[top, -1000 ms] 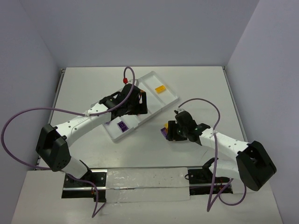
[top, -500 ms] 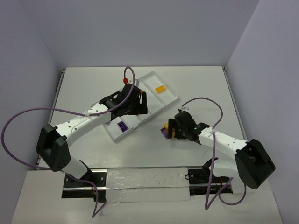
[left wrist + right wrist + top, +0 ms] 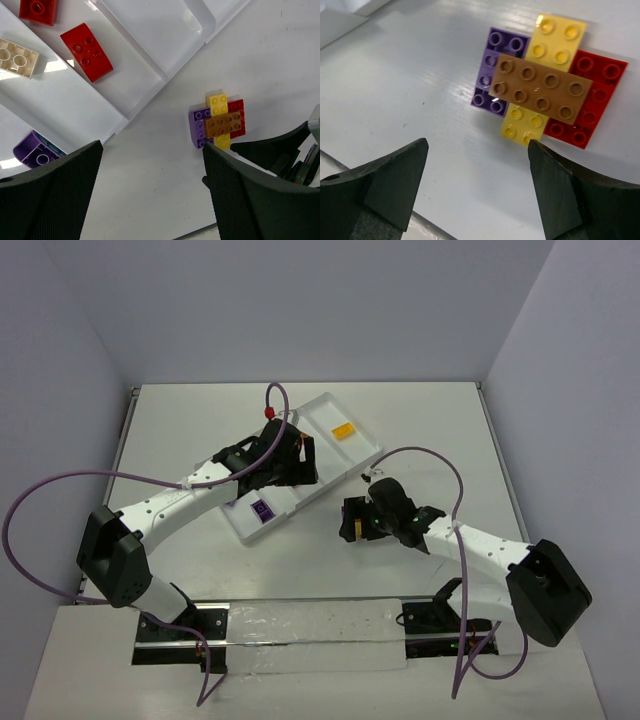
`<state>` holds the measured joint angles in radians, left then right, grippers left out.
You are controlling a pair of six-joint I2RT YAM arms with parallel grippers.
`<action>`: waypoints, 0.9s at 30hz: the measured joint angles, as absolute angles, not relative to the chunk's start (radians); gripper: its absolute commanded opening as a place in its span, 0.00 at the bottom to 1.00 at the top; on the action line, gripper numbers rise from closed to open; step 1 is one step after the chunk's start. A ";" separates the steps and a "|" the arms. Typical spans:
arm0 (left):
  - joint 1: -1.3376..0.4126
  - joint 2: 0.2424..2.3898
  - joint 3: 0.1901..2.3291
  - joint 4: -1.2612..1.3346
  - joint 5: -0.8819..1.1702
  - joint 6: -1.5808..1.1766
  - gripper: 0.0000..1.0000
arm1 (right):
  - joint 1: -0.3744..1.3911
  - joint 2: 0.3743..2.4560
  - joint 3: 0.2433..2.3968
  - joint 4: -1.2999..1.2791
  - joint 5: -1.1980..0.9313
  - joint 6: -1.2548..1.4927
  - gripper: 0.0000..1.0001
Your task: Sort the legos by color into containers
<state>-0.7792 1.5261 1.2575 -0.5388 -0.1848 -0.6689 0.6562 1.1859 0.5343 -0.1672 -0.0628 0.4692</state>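
Black right gripper (image 3: 477, 160) hung wide and empty over the stacked legos (image 3: 540, 89). A brown plate (image 3: 555, 92) was clipped across purple brick (image 3: 492, 65), yellow brick (image 3: 560, 40) and red brick (image 3: 597, 95), so they probably needed prying apart before sorting. The stack lay mid-table (image 3: 395, 75), just off the tray (image 3: 150, 45) corner. Left gripper (image 3: 152, 165) was also wide and empty above the tray end, where sorted red bricks (image 3: 86, 51), tan brick (image 3: 16, 57) and sorted purple brick (image 3: 35, 150) each had their own compartment.
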 measured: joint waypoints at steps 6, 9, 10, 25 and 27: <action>-0.779 1.526 1.258 -0.537 -0.182 -0.669 0.89 | 0.675 1.200 0.552 -0.200 -0.017 0.466 0.82; -0.779 1.526 1.258 -0.535 -0.181 -0.669 0.89 | 0.675 1.251 0.586 -0.241 0.053 0.488 0.78; -0.779 1.526 1.258 -0.534 -0.181 -0.669 0.89 | 0.676 1.269 0.595 -0.253 0.072 0.496 0.77; -0.779 1.526 1.258 -0.533 -0.181 -0.669 0.89 | 0.737 1.367 0.630 -0.316 0.228 0.577 0.64; -0.779 1.526 1.258 -0.533 -0.181 -0.669 0.89 | 0.739 1.374 0.636 -0.315 0.238 0.583 0.62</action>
